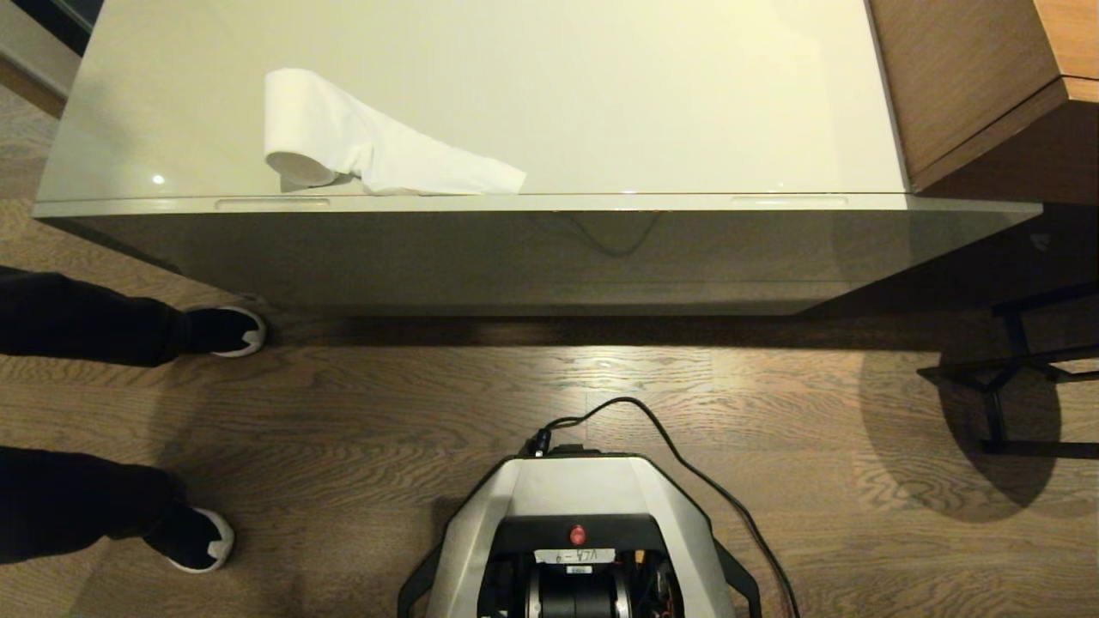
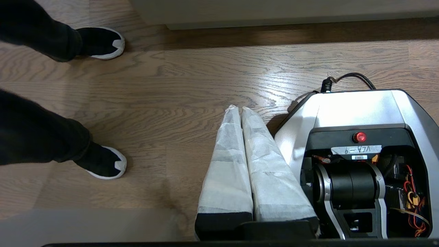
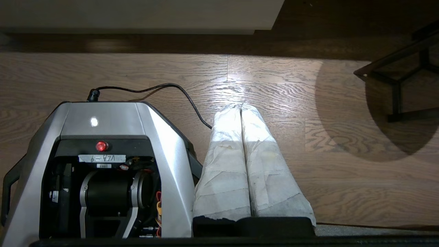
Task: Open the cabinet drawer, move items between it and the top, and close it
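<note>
Left gripper [image 2: 240, 109] and right gripper [image 3: 240, 106] hang fully closed and empty beside the base, well short of the closed drawer [image 1: 532, 203]. The roll [image 1: 343, 137] lies on the top [image 1: 687, 94].

Grey-brown wood-plank floor [image 1: 361, 403], brown wooden furniture [image 1: 987, 77], black metal frame [image 1: 1013, 378]

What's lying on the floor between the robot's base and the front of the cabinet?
Only the black cable looping off the robot base; the rest of the wooden floor up to the cabinet front is bare, as the head view shows.
</note>
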Controlling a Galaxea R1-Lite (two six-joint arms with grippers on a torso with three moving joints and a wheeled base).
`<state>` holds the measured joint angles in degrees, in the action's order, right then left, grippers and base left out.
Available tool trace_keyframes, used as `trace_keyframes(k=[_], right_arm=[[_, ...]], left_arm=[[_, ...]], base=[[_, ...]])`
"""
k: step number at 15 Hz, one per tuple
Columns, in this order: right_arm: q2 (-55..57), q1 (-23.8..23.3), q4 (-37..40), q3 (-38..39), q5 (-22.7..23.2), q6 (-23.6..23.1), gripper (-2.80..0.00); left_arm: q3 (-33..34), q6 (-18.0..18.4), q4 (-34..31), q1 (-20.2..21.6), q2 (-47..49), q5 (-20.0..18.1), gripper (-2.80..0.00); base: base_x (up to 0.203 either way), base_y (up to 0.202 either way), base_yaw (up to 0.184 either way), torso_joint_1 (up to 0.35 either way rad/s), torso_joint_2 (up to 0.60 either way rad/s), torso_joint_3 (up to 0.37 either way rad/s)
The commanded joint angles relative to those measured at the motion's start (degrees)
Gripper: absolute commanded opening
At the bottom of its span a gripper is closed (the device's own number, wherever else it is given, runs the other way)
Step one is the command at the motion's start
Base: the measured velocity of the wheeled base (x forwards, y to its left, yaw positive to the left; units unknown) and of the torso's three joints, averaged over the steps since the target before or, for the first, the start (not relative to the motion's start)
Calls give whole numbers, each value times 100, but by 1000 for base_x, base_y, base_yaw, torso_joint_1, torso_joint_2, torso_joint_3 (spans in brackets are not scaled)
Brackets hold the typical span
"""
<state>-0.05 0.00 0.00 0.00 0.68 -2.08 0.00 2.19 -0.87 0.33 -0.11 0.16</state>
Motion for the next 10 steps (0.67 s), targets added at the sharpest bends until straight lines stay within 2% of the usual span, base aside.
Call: trace_keyframes(k=[1, 10], right_arm=[[14, 0, 0, 9, 2, -2, -280], [14, 0, 9, 9, 2, -2, -280]], left_arm=[[0, 0, -1, 2, 20, 2, -280], [0, 0, -1, 2, 11, 2, -280]], base=[[0, 0, 0, 0, 0, 0], [0, 0, 0, 0, 0, 0]])
